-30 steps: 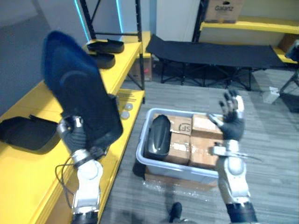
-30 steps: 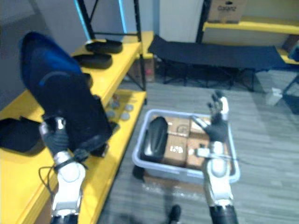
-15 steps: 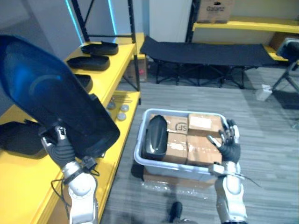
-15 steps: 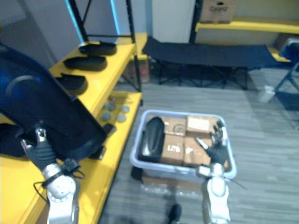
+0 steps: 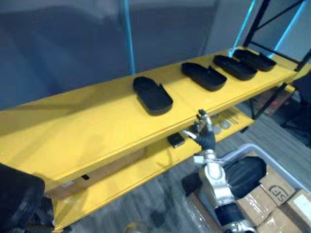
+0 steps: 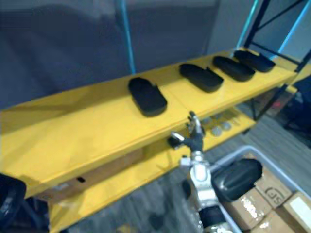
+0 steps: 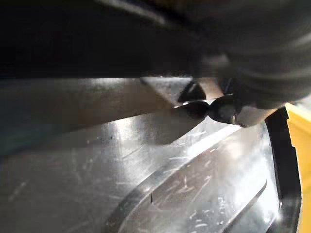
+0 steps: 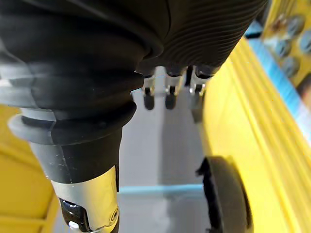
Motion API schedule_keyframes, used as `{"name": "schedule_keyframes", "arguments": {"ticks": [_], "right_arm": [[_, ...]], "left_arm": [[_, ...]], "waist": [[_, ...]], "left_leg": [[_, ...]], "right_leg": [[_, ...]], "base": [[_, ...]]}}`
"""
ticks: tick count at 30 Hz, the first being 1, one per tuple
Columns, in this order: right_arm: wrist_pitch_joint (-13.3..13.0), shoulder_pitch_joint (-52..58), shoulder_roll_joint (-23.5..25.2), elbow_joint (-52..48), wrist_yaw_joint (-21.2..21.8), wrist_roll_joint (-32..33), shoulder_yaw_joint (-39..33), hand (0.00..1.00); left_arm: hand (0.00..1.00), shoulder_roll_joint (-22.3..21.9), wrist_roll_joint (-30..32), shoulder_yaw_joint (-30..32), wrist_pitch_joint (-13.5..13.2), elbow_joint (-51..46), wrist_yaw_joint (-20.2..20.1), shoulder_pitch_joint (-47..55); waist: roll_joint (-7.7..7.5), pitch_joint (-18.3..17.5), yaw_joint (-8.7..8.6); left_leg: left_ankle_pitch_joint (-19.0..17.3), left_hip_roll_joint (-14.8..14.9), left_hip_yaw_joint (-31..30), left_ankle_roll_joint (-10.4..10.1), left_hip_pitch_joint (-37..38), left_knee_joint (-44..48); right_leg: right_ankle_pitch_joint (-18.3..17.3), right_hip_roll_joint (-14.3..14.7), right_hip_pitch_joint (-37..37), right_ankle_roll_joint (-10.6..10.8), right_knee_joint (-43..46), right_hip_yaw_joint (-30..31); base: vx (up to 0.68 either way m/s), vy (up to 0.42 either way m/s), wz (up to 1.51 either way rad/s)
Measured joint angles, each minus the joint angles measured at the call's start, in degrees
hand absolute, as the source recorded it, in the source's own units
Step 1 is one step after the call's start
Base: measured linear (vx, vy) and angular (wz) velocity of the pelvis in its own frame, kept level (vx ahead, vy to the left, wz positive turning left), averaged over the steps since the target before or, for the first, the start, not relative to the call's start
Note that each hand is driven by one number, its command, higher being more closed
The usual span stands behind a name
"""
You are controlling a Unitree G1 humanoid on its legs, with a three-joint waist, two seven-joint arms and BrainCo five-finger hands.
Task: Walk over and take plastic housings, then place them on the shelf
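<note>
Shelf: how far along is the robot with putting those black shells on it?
Four housings lie on the shelf. A fifth housing is close against the left hand, not yet set down. The right hand is open, empty. A sixth housing waits in the bin.

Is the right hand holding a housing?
No, the right hand is open and empty, in front of the yellow shelf.

Even indoor light on the yellow shelf (image 5: 97,141), white glare streaks across the glossy dark housing (image 7: 146,170)
</note>
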Motion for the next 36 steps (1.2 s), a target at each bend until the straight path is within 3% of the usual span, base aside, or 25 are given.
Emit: {"name": "schedule_keyframes", "arguments": {"ticks": [4, 5, 6, 8, 10, 11, 14, 16, 17, 18, 19, 20, 22, 26, 31, 36], "right_arm": [[0.1, 0.0, -0.1, 0.0, 0.0, 0.0, -0.1, 0.0], [0.2, 0.1, -0.2, 0.0, -0.1, 0.0, -0.2, 0.0], [0.2, 0.3, -0.6, 0.0, -0.2, 0.0, -1.2, 0.0], [0.3, 1.5, -1.8, 0.0, -2.5, -2.0, -4.1, 0.0], [0.3, 2.7, -1.9, -0.7, -0.8, -2.9, -4.6, 0.0], [0.3, 2.8, -1.9, -1.5, -0.7, -3.1, -4.7, 0.0], [0.2, 3.6, -1.8, -1.9, -0.9, -3.8, -5.8, 0.0], [0.2, 5.1, -1.9, -2.6, -1.2, -3.9, -6.7, 0.0], [0.2, 8.5, -1.8, -5.3, -1.9, -3.9, -8.9, 0.0], [-0.3, 11.8, -1.0, -6.8, -2.4, -3.8, -11.4, 0.0], [-0.8, 13.4, -0.6, -7.4, -2.2, -3.8, -12.8, 0.0], [-1.2, 14.1, -0.5, -7.5, -1.9, -3.9, -14.0, 0.0], [-1.4, 14.1, -0.6, -8.4, -1.8, -3.9, -13.3, 0.0], [-1.5, 15.6, -0.4, -12.3, -1.1, -3.9, -10.5, 0.0], [-2.7, 17.9, 1.1, -15.1, 1.0, -3.9, -9.3, 0.0], [-3.7, 18.4, 1.1, -15.3, 3.6, -3.9, -8.9, 0.0]], "left_arm": [[1.0, 0.2, 0.0, -0.3, -0.5, 0.0, -0.2, -0.3], [1.0, 0.3, 0.0, -0.9, -0.5, 0.0, -0.3, -0.5], [1.0, 0.5, 0.0, -2.6, -0.5, -0.3, -1.0, -0.8], [1.0, 1.2, 0.0, -5.6, -0.5, -1.9, -5.0, -1.9], [1.0, 0.8, -1.4, -6.1, -0.1, -2.1, -5.7, -1.7], [1.0, 1.1, -2.2, -6.8, -0.2, -2.4, -5.9, -1.7], [1.0, 1.9, -2.2, -7.8, -0.2, -2.4, -7.0, -3.2], [1.0, 2.7, -2.3, -8.9, -0.2, -2.4, -7.4, -4.5], [1.0, 4.3, -2.4, -12.2, -0.2, -2.3, -7.9, -6.3], [1.0, 6.5, -2.3, -15.9, -0.2, -2.1, -8.3, -7.8], [1.0, 7.6, -2.2, -17.6, 0.1, -2.0, -8.8, -8.7], [1.0, 8.0, -2.2, -19.3, 1.4, -2.0, -9.8, -8.6], [1.0, 7.2, -2.2, -20.7, 3.1, -2.0, -9.9, -6.6], [1.0, 6.7, -2.1, -22.6, 3.5, -2.9, -9.9, -4.3], [1.0, 5.0, -1.7, -23.2, 5.0, -4.3, -9.6, -3.6], [1.0, 4.9, -1.7, -23.1, 5.7, -5.2, -8.8, -1.8]], "waist": [[-0.09, 0.0, 0.01], [-0.19, 0.1, -0.33], [-0.32, 0.1, -1.95], [-0.02, 0.7, -4.71], [0.95, 2.4, -3.46], [1.12, 2.6, -4.19], [0.53, 3.0, -4.99], [0.26, 3.1, -5.97], [-0.15, 3.2, -8.21], [-0.84, 3.8, -9.75], [-1.79, 3.9, -10.45], [-2.95, 5.3, -10.54], [-2.37, 5.8, -10.87], [-1.08, 6.1, -10.89], [-0.92, 6.3, -11.23], [-1.16, 5.9, -11.45]], "left_leg": [[0.5, -0.5, 1.0, -0.8, -0.2, 0.4], [0.9, -0.9, 1.9, -1.5, -0.5, 0.7], [1.7, -1.3, 6.3, -2.7, -2.3, 1.9], [1.9, -0.7, 13.3, -2.3, -3.8, 3.5], [1.5, 0.0, 16.8, -1.7, -4.0, 3.7], [0.8, 0.1, 17.2, -0.5, -4.3, 3.7], [0.7, -0.1, 16.8, -0.1, -5.0, 4.3], [1.0, -0.6, 14.3, 0.1, -5.3, 4.5], [2.2, -1.5, 10.3, -0.1, -5.8, 4.6], [3.6, -2.4, 6.3, -0.3, -6.6, 4.1], [3.8, -3.2, 5.1, -0.4, -7.3, 4.7], [3.8, -4.0, 6.3, -0.4, -7.5, 6.3], [3.8, -3.0, 10.1, -0.6, -7.6, 8.1], [3.3, 0.3, 15.1, -1.5, -5.8, 7.7], [2.8, 2.1, 18.9, -2.3, -5.7, 8.0], [2.9, 2.9, 21.9, -2.1, -5.8, 8.6]], "right_leg": [[-0.6, -0.9, 0.2, 0.4, 0.9, -0.3], [-0.6, -1.3, 0.7, 0.6, 0.8, -1.0], [-0.7, -2.1, 1.8, 0.7, 0.7, -2.5], [-0.9, -2.6, 4.8, 1.0, 0.2, -3.0], [-1.0, -2.1, 4.5, 1.0, 0.0, 0.0], [-1.7, -2.0, 4.5, 1.4, -0.1, 0.9], [-2.1, -1.7, 4.3, 1.2, 0.3, 2.6], [-4.1, -1.6, 3.9, -1.0, 2.1, 8.2], [-7.5, -1.7, 3.0, -4.1, 5.1, 16.2], [-12.1, -0.9, 2.0, -2.4, 8.3, 26.0], [-13.3, -0.6, 2.0, -2.3, 9.0, 28.7], [-15.1, -1.1, 2.7, -0.6, 9.9, 31.5], [-15.3, -1.0, 2.9, 1.0, 10.8, 31.4], [-15.7, 0.6, 3.8, 1.1, 11.1, 32.4], [-19.0, 0.3, 2.4, 1.0, 15.1, 33.0], [-19.8, -0.2, 0.7, 1.1, 17.8, 34.3]], "base": [[0.1, 0.03, 0.31], [0.1, 0.014, 0.67], [0.1, 0.05, 1.16], [0.08, 0.137, 1.46], [0.0, 0.103, 0.16], [0.0, 0.048, -0.2], [0.01, 0.016, 0.12], [0.1, 0.103, 0.67], [0.1, 0.201, 1.71], [0.08, 0.197, 1.94], [0.0, 0.057, 1.38], [-0.02, -0.001, 0.57], [-0.05, -0.039, -0.05], [-0.09, -0.053, -0.22], [-0.12, -0.014, -0.09], [-0.06, 0.011, -0.11]]}}
